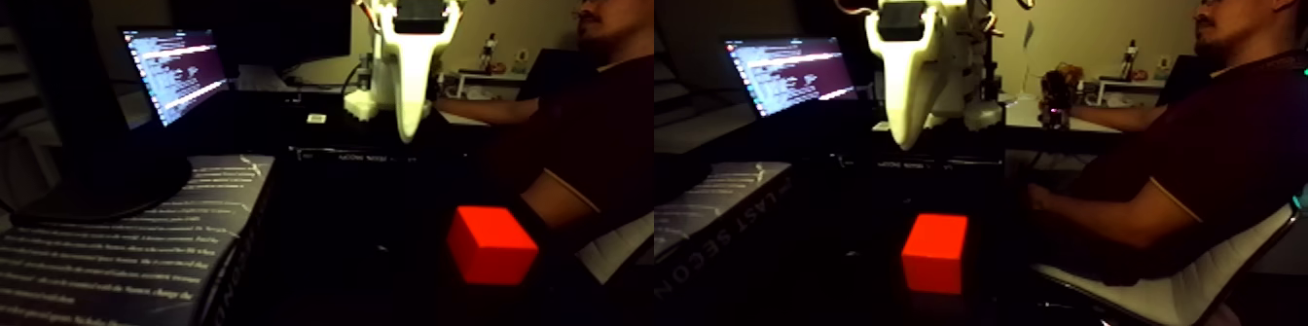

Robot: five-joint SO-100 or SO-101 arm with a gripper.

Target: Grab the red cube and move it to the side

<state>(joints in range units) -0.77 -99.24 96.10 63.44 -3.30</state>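
Observation:
The picture holds two side-by-side halves of one scene. The red cube (491,244) glows bright red-orange on the dark table near the front; in the right half the cube (935,250) sits just as low. My white gripper (407,133) hangs above and behind the cube, pointing down and well clear of it. Its jaws taper to a single tip with no gap showing and nothing between them. In the right half the gripper (905,140) stands the same way, up and slightly left of the cube.
A lit laptop screen (175,72) stands at the back left. A book with white print (127,242) lies at the front left under a dark monitor foot. A person (1197,145) sits in a chair at the right, one forearm close to the cube.

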